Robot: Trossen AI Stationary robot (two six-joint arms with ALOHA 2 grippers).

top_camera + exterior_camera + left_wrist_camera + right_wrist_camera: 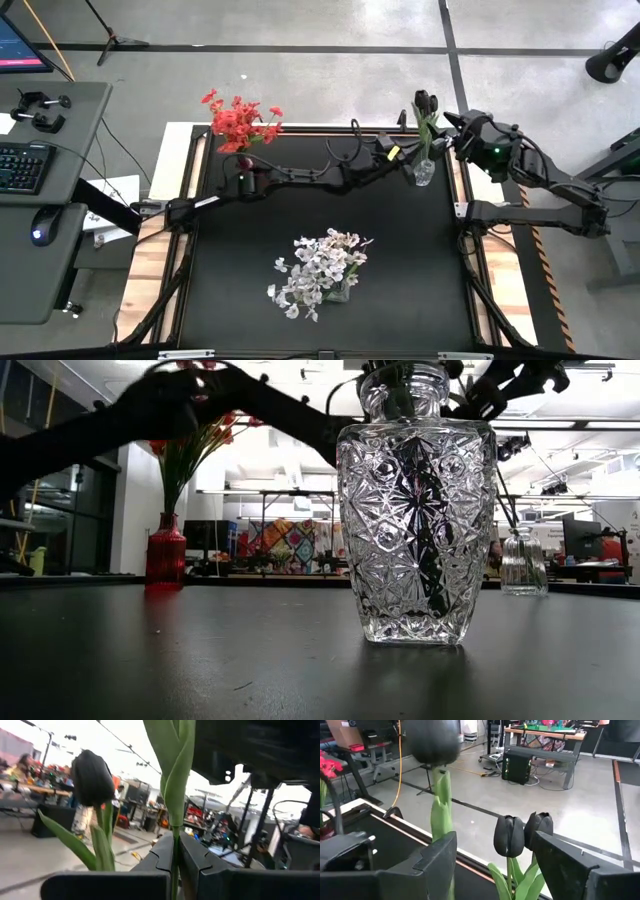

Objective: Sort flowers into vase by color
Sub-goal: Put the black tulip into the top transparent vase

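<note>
Black tulips point(425, 103) on green stems stand in a small clear vase point(424, 172) near the table's far right corner; the vase also shows in the low view point(523, 560). My left gripper point(408, 155) reaches across from the left and is shut on one tulip stem; a second black head point(92, 777) stands beside it. My right gripper point(452, 125) hovers open by the tulip heads, with two heads point(510, 835) between its fingers and untouched. Red flowers point(240, 120) stand in a red vase point(165, 555). White flowers point(320, 270) fill a cut-glass vase point(415, 510). My left gripper point(174, 851) pinches a tulip's green stem point(174, 832) between its two fingers, coming roughly level from the table's left. The stem runs upright across the fingers, and its leaf point(175, 765) rises above them. The stem's lower end is hidden by the fingers.
The red vase sits at the far left corner and the cut-glass vase at the table's middle. Bare black tabletop point(250, 240) lies between them. A desk with a keyboard point(20, 165) stands left of the table.
</note>
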